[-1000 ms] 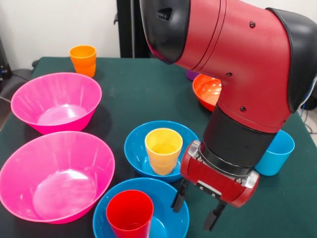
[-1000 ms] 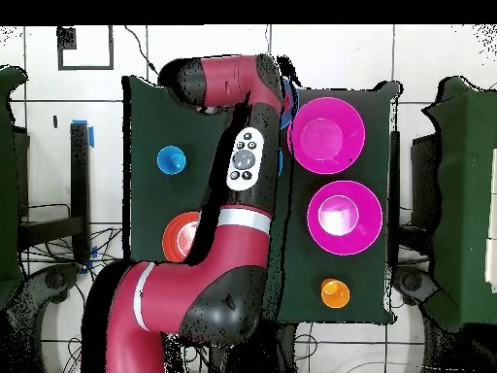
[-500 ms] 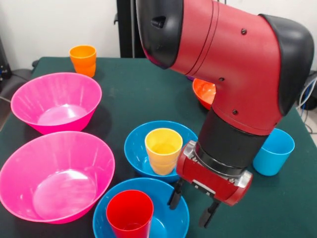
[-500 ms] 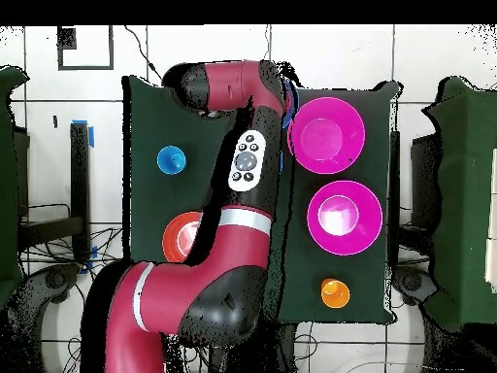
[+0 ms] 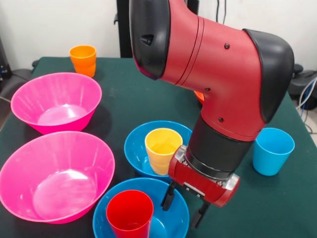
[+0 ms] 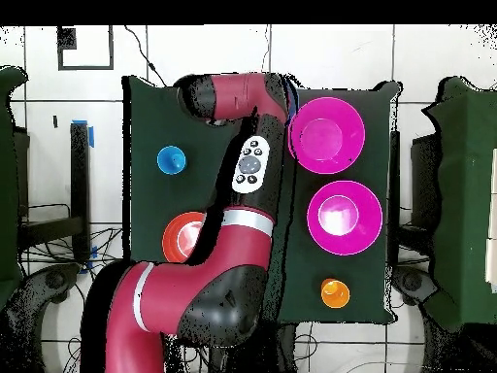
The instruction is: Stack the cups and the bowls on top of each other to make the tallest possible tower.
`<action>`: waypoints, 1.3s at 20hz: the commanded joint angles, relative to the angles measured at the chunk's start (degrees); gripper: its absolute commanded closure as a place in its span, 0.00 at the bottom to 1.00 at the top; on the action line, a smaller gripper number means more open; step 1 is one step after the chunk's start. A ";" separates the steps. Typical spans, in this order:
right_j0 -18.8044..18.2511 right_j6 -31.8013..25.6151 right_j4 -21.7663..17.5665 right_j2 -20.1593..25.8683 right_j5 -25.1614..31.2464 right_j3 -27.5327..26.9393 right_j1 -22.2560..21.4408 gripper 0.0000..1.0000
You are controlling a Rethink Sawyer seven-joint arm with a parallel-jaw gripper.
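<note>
Jaws (image 5: 184,209) shifted left, open over blue bowl (image 5: 168,210) holding red cup (image 5: 130,213).

Front cam sits low and close across the desk (image 5: 148,94), facing the arm (image 5: 223,74), which fills much of the pic. Overhead cam hangs high, looks straight down, takes in the whole desk (image 6: 155,126) plus floor around it. Both share the desk top: two pink bowls (image 5: 54,101) (image 6: 327,134), orange cup (image 5: 83,59) (image 6: 334,291), blue cup (image 5: 272,150) (image 6: 171,159).
</note>
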 commanded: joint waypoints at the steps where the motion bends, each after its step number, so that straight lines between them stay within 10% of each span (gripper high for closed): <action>1: -0.13 2.75 1.38 7.81 -0.83 5.53 0.80 0.00; 8: -0.05 2.03 1.23 7.21 1.55 4.10 1.10 0.00; 9: -0.04 1.84 1.14 7.21 1.42 4.18 1.02 1.00; 26: 0.30 2.21 0.37 4.32 4.44 1.69 0.89 1.00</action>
